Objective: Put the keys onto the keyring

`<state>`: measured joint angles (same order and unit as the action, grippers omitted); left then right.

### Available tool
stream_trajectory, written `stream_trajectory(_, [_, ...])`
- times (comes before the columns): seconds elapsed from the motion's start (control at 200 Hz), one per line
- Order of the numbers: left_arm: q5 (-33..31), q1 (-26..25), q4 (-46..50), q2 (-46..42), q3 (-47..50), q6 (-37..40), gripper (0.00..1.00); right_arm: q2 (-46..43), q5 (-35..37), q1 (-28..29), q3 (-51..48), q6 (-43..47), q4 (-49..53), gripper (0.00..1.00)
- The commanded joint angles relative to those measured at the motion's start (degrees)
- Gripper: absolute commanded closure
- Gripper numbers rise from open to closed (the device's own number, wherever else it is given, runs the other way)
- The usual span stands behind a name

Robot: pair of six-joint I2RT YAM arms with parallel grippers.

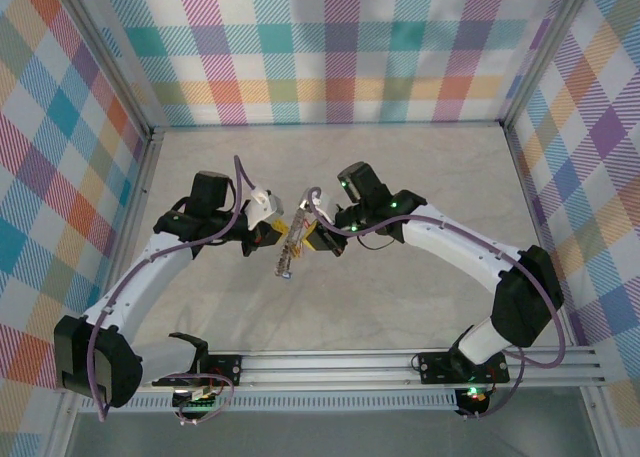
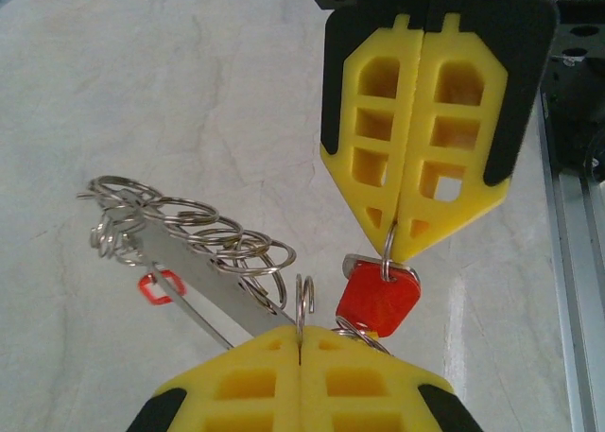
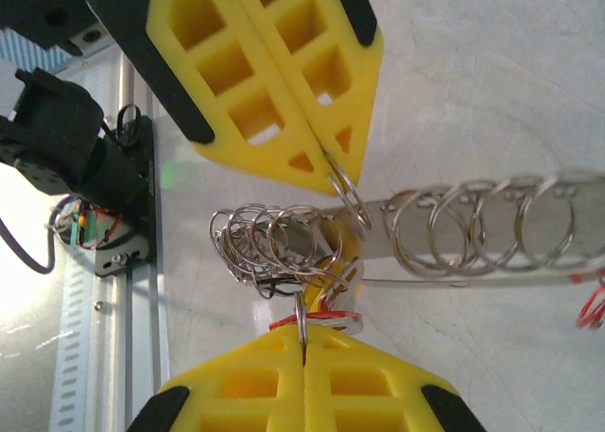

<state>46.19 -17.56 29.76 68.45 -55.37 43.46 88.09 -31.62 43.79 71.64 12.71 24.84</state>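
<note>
Step, as judged: threading | left pincer [image 2: 301,336] pinching a keyring [image 2: 194,279] loop | right pincer [image 3: 304,354] pinching red-tagged key [image 2: 378,300] | next, likely: aligning the loops.

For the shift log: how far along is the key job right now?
Done: many small rings already hang on the keyring. In hand: left pincer grips the keyring, right pincer holds the red-tagged key. Left: threading it on.
</note>
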Motion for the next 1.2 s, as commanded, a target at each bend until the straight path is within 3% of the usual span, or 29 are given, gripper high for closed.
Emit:
stream_trajectory(0.0, [2.05, -0.63, -2.77, 0.19, -0.11, -0.84, 1.0, 1.0, -2.8, -0.2, 2.13, -2.78, -3.15, 1.0])
stream_trajectory(0.375, [2.71, -0.64, -4.44, -0.42, 0.8, -2.14, 1.0, 4.0, -1.63, -0.24, 5.53, -8.68, -3.39, 1.0])
stream_trajectory(1.195, [1.91, -0.81, -1.93, -1.91, 0.44, -0.35, 1.0, 6.34, 0.58, -0.28, 7.68, -12.92, -3.33, 1.0])
